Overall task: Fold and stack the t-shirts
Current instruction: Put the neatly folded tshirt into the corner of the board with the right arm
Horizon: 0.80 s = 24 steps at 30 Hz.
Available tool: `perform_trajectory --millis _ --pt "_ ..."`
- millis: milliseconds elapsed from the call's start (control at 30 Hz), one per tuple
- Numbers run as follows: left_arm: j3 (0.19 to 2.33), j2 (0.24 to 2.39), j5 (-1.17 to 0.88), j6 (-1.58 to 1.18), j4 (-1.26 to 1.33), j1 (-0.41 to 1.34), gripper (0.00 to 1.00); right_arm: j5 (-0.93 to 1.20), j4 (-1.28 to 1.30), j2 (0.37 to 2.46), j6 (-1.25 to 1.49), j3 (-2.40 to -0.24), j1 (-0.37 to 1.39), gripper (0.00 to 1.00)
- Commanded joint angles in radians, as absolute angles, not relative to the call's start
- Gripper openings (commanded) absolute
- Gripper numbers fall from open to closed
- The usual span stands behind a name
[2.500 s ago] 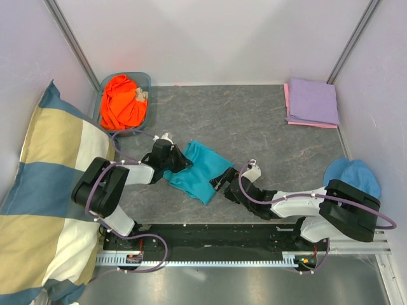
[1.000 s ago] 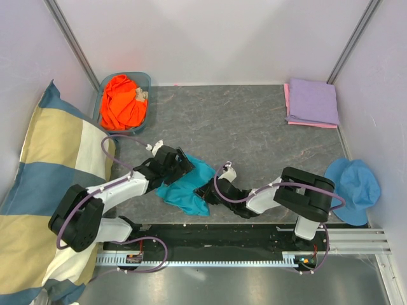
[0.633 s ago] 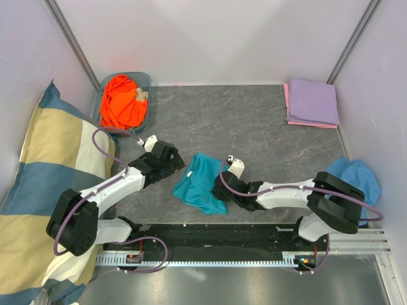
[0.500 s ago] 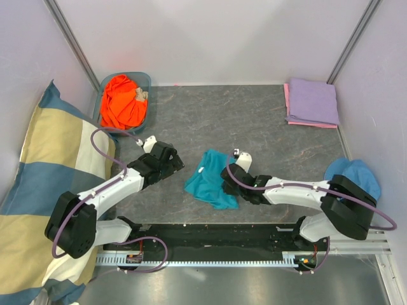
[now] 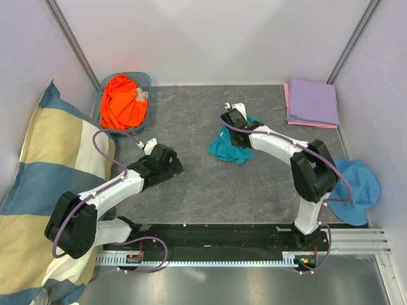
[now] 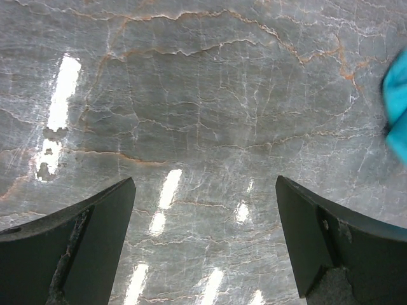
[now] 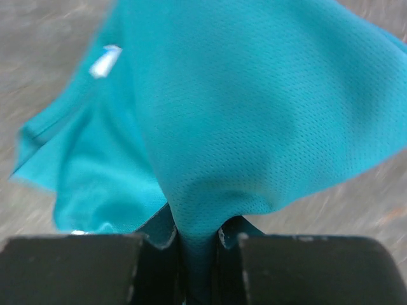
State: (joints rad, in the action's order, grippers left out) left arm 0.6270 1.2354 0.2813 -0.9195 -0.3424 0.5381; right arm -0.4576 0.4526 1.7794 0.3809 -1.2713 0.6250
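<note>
Grey marble-veined table surface (image 5: 191, 114). Soft pillow, yellow-blue-white checks (image 5: 44, 184), left edge. Lavender t-shirt, folded square (image 5: 311, 100), far right corner. Orange t-shirt, crumpled (image 5: 121, 101), in blue-grey basket (image 5: 147, 79), far left corner. Teal mesh-knit t-shirt, bunched (image 5: 226, 149), right of centre, pinched in nearly closed right gripper (image 7: 197, 239). Left gripper (image 6: 203, 210), jaws wide, holding nothing, above bare surface.

My overhead camera sits above and behind the black base rail (image 5: 216, 236), looking down across the grey marbled tabletop (image 5: 191, 121). My left wrist view hangs close over that slab, facing down between the spread fingers of the left gripper (image 6: 203, 190). My right wrist view sits even nearer, filled by the crumpled teal cloth t-shirt (image 7: 241, 108) pinched in the right gripper (image 7: 197, 244). All three share that shirt, the left only its edge.
</note>
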Motion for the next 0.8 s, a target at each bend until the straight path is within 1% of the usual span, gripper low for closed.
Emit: perform_trajectory --millis 0,33,100,333,500,633,767 --pt "0.615 1.258 0.25 -0.871 -0.301 0.537 1.0 -0.49 0.514 1.905 0.166 -1.44 0.506 0.0" --pt "0.612 1.265 0.242 -0.871 -0.295 0.537 1.0 -0.476 0.515 1.946 0.15 -1.504 0.482 0.0" --pt "0.606 1.278 0.227 -0.865 -0.273 0.537 1.0 -0.451 0.518 1.985 0.08 -1.567 0.413 0.0" --pt "0.633 1.382 0.193 -0.841 -0.244 0.537 1.0 -0.446 0.52 2.201 -0.169 -1.903 0.221 0.0" --pt "0.65 1.459 0.146 -0.831 -0.216 0.537 1.0 -0.451 0.511 2.363 -0.302 -2.124 0.146 0.0" --pt "0.67 1.522 0.129 -0.821 -0.213 0.537 1.0 -0.445 0.515 2.431 -0.331 -2.238 0.094 0.0" --pt "0.672 1.568 0.112 -0.827 -0.19 0.537 1.0 -0.396 0.493 2.422 -0.336 -2.256 0.063 0.0"
